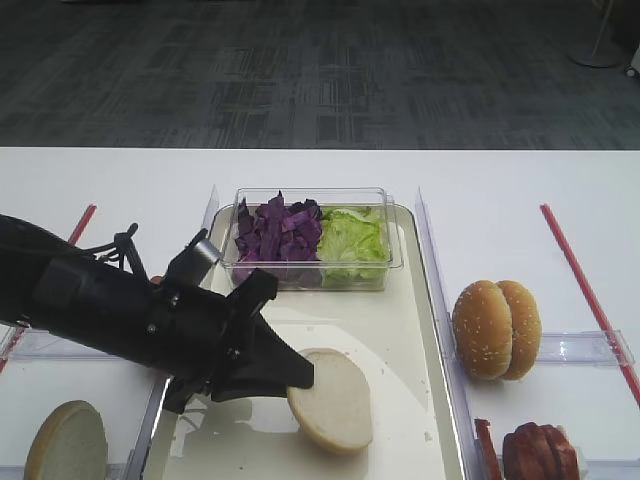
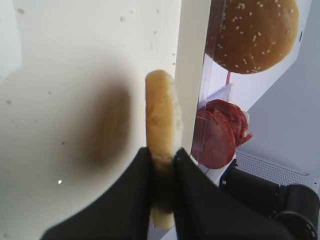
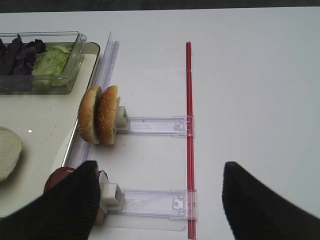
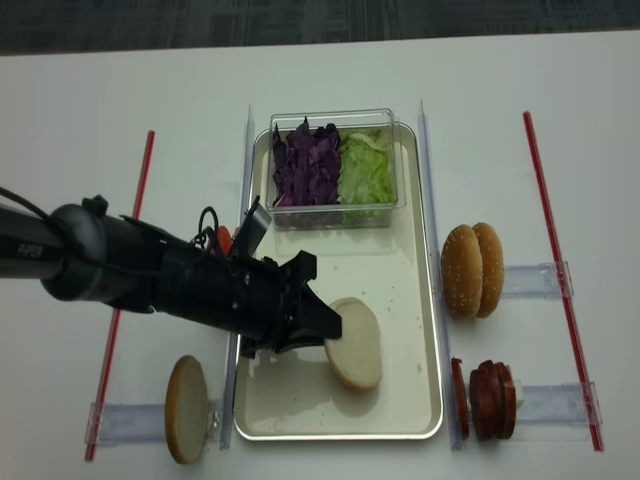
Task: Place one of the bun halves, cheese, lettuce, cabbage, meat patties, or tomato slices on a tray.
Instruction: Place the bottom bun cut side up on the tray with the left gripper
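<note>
My left gripper is shut on the edge of a pale bun half, holding it tilted low over the cream tray. From the left wrist the bun half shows edge-on between the fingers, its shadow on the tray. Purple cabbage and green lettuce fill a clear tub at the tray's far end. Meat patties stand on a holder at the front right. My right gripper is open over the table beside them, holding nothing. Cheese is out of view.
Two sesame bun tops stand on edge right of the tray. Another bun half stands on a clear holder at the front left. Red strips run along both sides. A sliver of red-orange shows behind the left arm.
</note>
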`<action>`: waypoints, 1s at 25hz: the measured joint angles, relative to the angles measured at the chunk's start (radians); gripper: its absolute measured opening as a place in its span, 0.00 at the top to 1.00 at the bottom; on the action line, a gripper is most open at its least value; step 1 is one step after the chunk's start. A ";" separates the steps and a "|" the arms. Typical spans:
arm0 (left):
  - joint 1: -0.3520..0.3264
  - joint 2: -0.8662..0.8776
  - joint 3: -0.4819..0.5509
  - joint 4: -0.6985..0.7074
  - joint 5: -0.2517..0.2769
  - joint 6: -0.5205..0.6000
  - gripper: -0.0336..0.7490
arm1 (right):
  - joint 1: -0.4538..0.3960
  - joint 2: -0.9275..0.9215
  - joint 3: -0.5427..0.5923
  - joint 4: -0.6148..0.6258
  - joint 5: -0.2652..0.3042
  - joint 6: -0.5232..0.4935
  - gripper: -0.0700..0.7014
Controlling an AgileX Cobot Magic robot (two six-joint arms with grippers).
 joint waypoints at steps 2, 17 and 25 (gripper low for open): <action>0.000 0.000 0.000 -0.002 -0.008 0.000 0.86 | 0.000 0.000 0.000 0.000 0.000 0.000 0.21; 0.000 0.000 0.000 -0.004 -0.082 0.000 0.86 | 0.000 0.000 0.000 0.000 0.000 0.000 0.21; 0.000 0.000 0.000 0.000 -0.082 0.004 0.86 | 0.000 0.000 0.000 0.000 0.000 0.000 0.21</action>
